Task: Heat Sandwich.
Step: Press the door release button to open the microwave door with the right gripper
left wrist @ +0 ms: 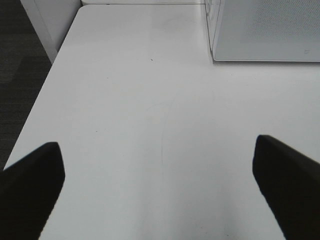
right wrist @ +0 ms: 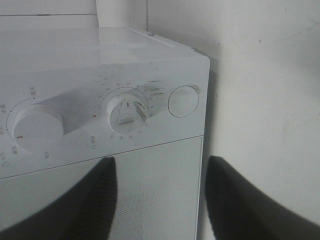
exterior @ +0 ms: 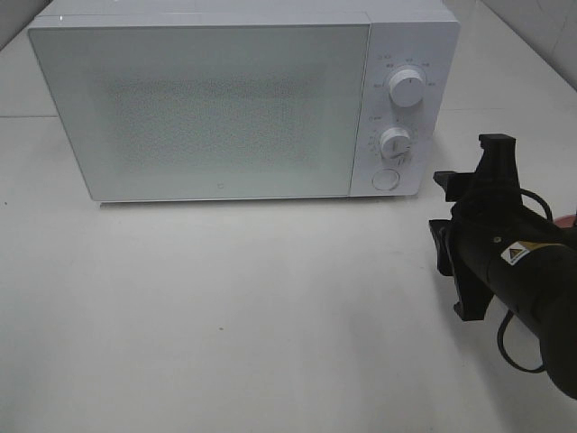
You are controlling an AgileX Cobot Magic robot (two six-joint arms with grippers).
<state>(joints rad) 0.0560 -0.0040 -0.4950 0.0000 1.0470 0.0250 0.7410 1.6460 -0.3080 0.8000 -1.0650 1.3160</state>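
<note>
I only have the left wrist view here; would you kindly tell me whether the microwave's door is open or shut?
Observer: Shut; the exterior high view shows the microwave with its door flush across the front.
Operator: Thanks. Where is the right pincer?
Observer: The right pincer hovers off the microwave's control-panel end, jaws apart, holding nothing.
Operator: What controls does that panel carry?
Observer: An upper dial, a lower dial and a round button beneath them.
</note>
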